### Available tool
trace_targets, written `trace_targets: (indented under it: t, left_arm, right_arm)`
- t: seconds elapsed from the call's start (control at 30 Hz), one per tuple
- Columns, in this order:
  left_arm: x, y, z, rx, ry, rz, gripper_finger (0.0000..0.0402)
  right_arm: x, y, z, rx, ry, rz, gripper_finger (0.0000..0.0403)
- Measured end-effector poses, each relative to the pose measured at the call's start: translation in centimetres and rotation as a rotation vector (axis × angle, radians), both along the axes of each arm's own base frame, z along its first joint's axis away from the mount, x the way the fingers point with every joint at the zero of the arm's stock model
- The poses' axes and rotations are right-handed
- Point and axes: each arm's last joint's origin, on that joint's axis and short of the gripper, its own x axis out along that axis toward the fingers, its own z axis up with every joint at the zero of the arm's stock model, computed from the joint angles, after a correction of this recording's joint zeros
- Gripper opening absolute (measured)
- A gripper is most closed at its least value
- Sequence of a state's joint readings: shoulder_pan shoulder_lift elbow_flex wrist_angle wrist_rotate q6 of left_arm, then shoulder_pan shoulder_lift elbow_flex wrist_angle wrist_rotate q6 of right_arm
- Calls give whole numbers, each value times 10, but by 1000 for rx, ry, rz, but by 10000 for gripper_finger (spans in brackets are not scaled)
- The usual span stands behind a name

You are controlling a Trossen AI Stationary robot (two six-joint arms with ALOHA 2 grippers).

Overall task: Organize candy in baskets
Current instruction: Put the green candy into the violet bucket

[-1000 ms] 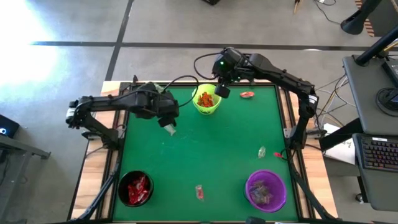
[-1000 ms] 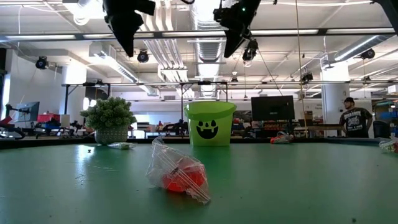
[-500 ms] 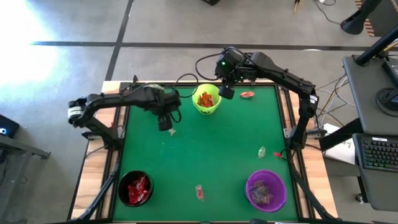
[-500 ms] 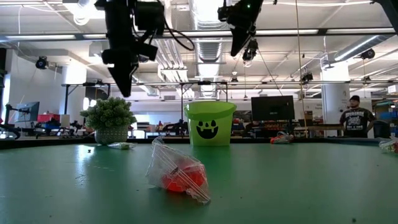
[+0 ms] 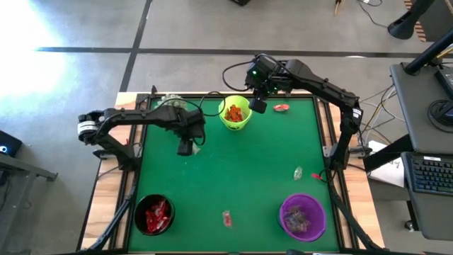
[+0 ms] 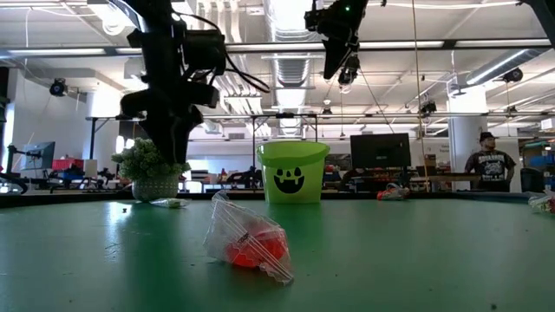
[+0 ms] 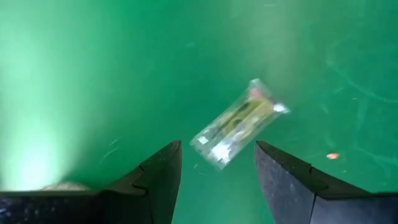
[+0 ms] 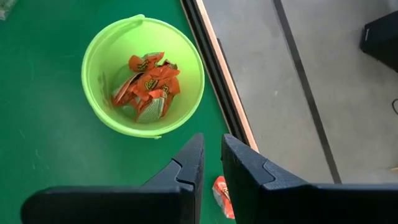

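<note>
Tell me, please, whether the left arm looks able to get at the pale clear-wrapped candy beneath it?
Probably yes: the left hand hangs open right above the pale candy, with only bare green table around it and nothing in between.

A green bench carries three baskets: a lime green basket at the far edge with orange candy inside, a black basket at the near left corner holding red candy, and a purple basket at the near right. The left claw hangs over the mat left of the lime basket. The right claw hovers just beside that basket's right rim. Loose sweets lie apart: a red candy near the far edge, a pale candy toward the right, and another red-wrapped candy between the black and purple baskets.
</note>
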State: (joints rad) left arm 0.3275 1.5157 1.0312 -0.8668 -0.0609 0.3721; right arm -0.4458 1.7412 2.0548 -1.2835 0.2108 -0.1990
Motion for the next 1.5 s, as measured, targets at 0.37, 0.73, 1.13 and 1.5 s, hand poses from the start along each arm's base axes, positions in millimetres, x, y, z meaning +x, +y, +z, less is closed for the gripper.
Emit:
trace_targets:
  t: [0.37, 0.73, 1.13, 1.5]
  left_arm:
    - [-2, -2, -20, -22, 9, -134, 185]
    - [10, 1, -58, -121, 113, -161, 185]
    - [15, 10, -78, -146, 145, -80, 168]
    - [8, 7, -68, -162, 152, -31, 10]
  right_arm:
    - [0, 0, 0, 3, -2, -6, 50]
    - [-1, 1, -1, 11, 14, -7, 50]
    - [-3, 2, -2, 28, 33, -21, 50]
    - [-9, 4, -3, 53, 85, -21, 50]
